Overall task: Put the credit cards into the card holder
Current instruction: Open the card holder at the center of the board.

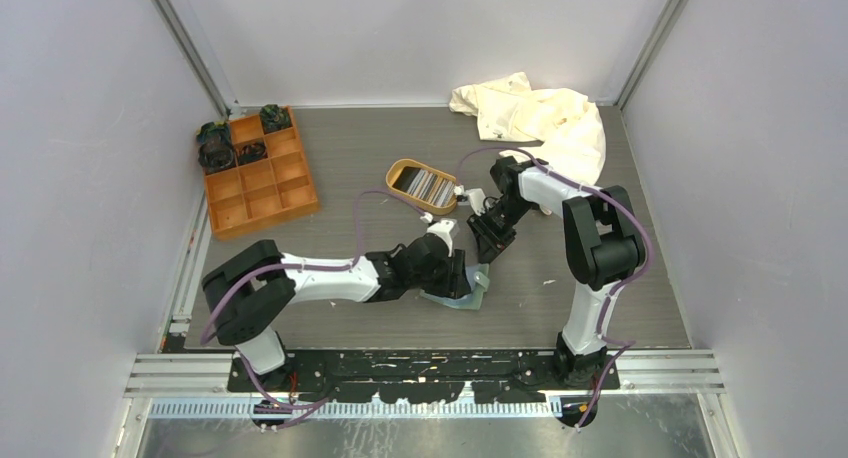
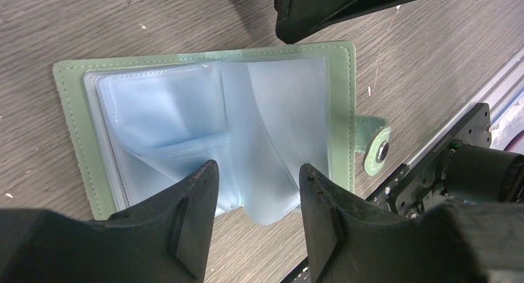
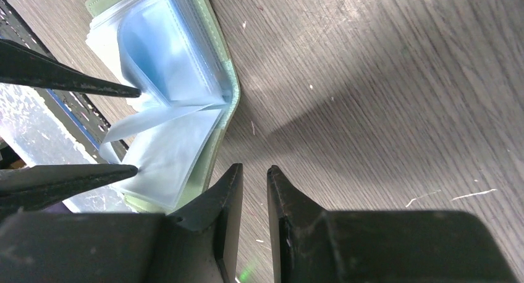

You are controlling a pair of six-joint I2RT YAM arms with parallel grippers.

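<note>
Nearest, a black mounting plate (image 1: 430, 363) and ribbed aluminium rails (image 1: 430, 386) carry the two arm bases at the near edge. The table (image 1: 360, 148) beyond is grey-brown wood-grain laminate, flecked with a few pale crumbs and scratches. Plain white panels (image 1: 90, 128) with metal corner posts close it in on three sides.

Just past the bases, near the middle of the table, the card holder (image 2: 216, 122) lies open, cover side down. It has a stitched sage-green cover, and a short tab (image 2: 376, 150) with a round snap sticks out from one side edge. Inside is a stack of clear, bluish plastic sleeves (image 2: 278, 110), several of them arching up from the spine rather than lying flat.

The left gripper (image 1: 462, 273) reaches in low from the left. Its jaws are about half spread, with one tip on each side of the raised sleeves at their edge. They are clamped on nothing visible, and I cannot tell whether the tips press on the plastic.

The right gripper (image 3: 254, 172) hangs just beside the holder's far edge, pointing down at bare table. Its jaws stand a narrow slit apart with nothing between them.

Farther back, the credit cards (image 1: 432, 188) lie side by side in an oval tan tray (image 1: 390, 178), showing dark and pale stripes. At the far left sits an orange compartment box (image 1: 262, 193) with small dark items (image 1: 225, 148) in its rear compartments. In the far right corner lies a crumpled cream cloth (image 1: 535, 118).
</note>
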